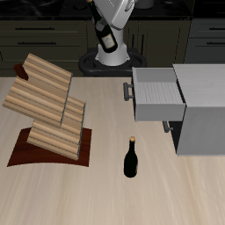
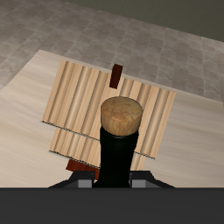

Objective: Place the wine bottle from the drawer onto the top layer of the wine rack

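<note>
My gripper is high above the table's back edge, shut on the wine bottle, a near-black bottle that hangs tilted. In the wrist view the bottle points toward the camera, its tan cork in front of the wine rack below. The wine rack stands on a dark red-brown base; its top layer is a bare slanted slab of pale striped wood. The drawer is pulled open from the grey cabinet, and its ribbed floor holds nothing.
A second look-alike bottle stands upright on the table near the front edge, between the rack and the grey cabinet. The robot's base stands at the table's back.
</note>
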